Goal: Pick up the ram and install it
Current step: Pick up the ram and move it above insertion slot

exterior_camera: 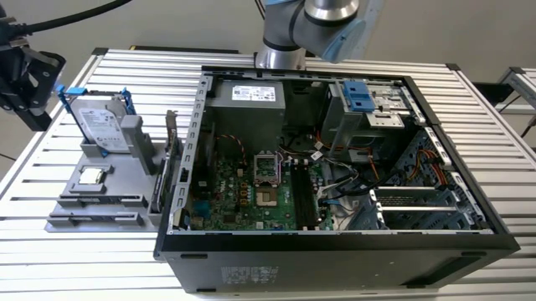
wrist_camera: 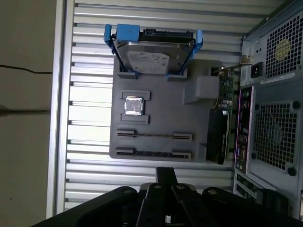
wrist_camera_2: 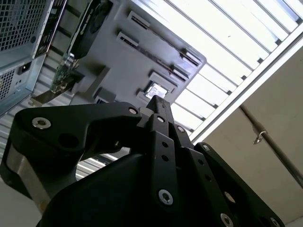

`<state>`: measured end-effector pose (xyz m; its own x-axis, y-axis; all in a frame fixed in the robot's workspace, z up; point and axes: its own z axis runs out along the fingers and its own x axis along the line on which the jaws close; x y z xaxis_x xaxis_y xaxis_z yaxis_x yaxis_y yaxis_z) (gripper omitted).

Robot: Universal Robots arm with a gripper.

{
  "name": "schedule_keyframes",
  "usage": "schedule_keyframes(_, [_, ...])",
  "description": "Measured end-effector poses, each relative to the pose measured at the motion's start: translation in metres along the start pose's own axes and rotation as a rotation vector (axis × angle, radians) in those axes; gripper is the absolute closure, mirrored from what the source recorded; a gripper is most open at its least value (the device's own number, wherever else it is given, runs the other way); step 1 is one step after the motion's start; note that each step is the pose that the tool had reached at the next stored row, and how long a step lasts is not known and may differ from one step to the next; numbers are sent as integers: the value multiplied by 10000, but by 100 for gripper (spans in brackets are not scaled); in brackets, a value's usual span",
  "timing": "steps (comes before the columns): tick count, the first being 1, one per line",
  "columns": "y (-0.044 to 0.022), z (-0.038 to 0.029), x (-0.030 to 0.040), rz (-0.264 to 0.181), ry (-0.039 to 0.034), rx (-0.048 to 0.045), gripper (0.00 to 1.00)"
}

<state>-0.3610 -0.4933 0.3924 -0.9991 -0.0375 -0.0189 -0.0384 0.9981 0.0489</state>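
Found pincer [wrist_camera: 165, 171] of black, angular bolted links closed tip to tip, gripping nothing, poised over the counter [wrist_camera: 90, 99] near the tray's edge. Located one ram [wrist_camera: 154, 135], a thin brownish stick seen edge-on, seated in a long slotted cradle of the matte grey tray [wrist_camera: 199, 113] on the ribbed metal slats. Counted two such cradles; cannot tell the other's contents. Noted also one square silver processor [wrist_camera: 133, 105], one blue-bracketed hard drive [wrist_camera: 149, 56], and one open computer case [exterior_camera: 335, 244] just beside the tray.
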Motion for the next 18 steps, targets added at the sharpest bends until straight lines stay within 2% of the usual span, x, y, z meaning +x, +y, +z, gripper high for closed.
schedule_keyframes(13, [-57,-2,2,8,8,0,100])
schedule_keyframes(18, [-57,-2,2,49,6,1,100])
